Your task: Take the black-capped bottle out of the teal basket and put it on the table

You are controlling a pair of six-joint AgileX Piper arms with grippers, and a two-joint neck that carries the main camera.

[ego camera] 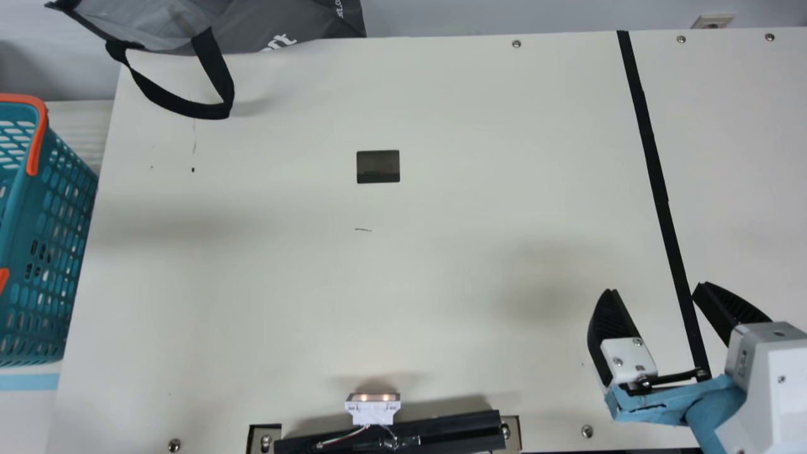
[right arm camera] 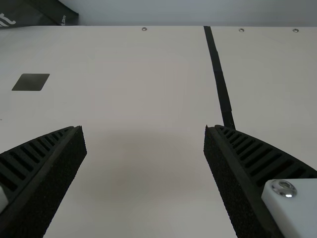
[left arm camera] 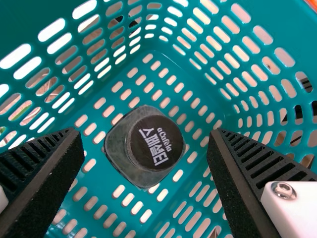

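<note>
Right now the left gripper (left arm camera: 144,133) has its two ribbed fingers spread wide with nothing between their pads, and in the left wrist view it is aimed down into the teal basket (ego camera: 22,233), where the black-capped bottle (left arm camera: 120,144) stands upright on the slotted floor, cap toward the camera, walls rising around it. In the main view that basket sits at the left side of the cream table (ego camera: 441,252), its orange handle (ego camera: 40,135) showing, while over by the black strip (ego camera: 656,170) on the right, the right gripper (ego camera: 657,288) is wide open too, gripping nothing
</note>
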